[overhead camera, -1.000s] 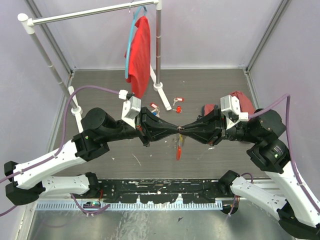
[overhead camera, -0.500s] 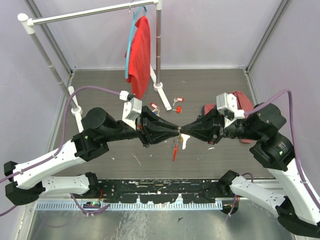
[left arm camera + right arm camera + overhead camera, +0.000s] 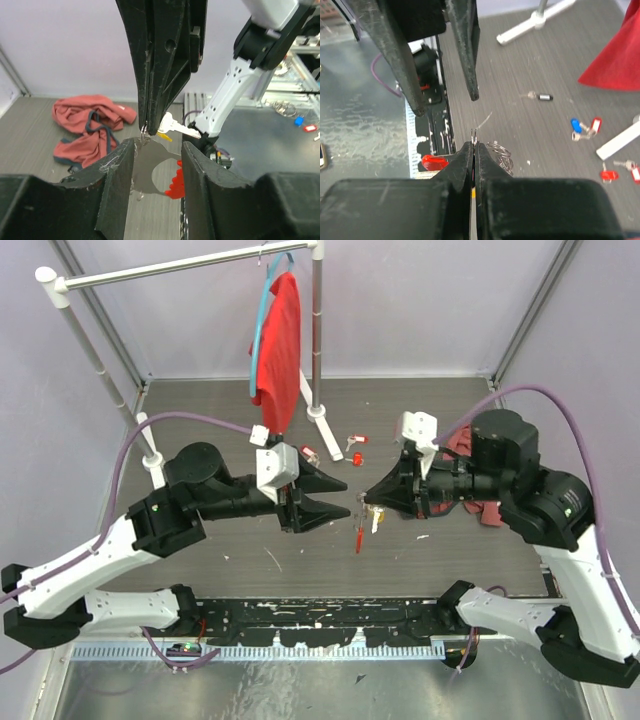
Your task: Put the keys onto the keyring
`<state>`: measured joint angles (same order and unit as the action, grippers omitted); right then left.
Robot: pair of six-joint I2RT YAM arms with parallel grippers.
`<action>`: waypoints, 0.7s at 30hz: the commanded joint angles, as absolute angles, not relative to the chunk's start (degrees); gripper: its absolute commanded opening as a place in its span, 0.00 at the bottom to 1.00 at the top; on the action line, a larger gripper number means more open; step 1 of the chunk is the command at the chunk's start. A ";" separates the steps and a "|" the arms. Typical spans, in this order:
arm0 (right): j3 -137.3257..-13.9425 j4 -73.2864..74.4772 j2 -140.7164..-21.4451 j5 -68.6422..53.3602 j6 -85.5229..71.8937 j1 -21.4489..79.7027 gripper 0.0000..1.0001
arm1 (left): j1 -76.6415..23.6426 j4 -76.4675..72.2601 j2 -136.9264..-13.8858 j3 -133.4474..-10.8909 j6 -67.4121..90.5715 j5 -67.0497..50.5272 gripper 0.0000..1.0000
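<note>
In the top view my right gripper [image 3: 365, 498] is shut on the keyring's thin metal ring [image 3: 474, 134]. Below the jaws the red plastic piece [image 3: 358, 538] hangs over the table, and chain loops [image 3: 500, 152] show beside the tips. A silvery key with a yellow tag [image 3: 175, 129] hangs by the same jaws. My left gripper [image 3: 344, 496] is open just left of them, its fingers [image 3: 117, 185] apart with nothing between. Loose keys lie on the table: a black-tagged key [image 3: 542, 96], a blue-tagged key [image 3: 576, 125] and red-tagged keys [image 3: 355, 440].
A white clothes rack [image 3: 318, 330] with a red garment [image 3: 278, 340] on a blue hanger stands at the back. A crumpled red cloth [image 3: 90, 125] lies at the right under the right arm. Grey walls enclose the table; a black rail [image 3: 320, 615] runs along the near edge.
My left gripper has opened beside the right gripper's tips. The right gripper stays shut on the keyring, and its arm has turned.
</note>
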<state>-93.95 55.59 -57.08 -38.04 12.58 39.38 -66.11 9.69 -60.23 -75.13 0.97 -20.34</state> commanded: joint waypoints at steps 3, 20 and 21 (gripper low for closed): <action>-100.61 67.96 -61.36 -32.70 15.32 39.56 0.01 | -66.23 16.22 -62.06 -76.66 -3.22 -18.46 0.50; -100.90 71.55 -63.77 -38.38 17.04 39.97 0.01 | -66.30 17.38 -66.60 -76.83 -4.04 -17.85 0.45; -100.68 71.33 -63.67 -38.89 17.09 40.03 0.01 | -66.36 17.36 -66.76 -76.98 -4.04 -18.08 0.44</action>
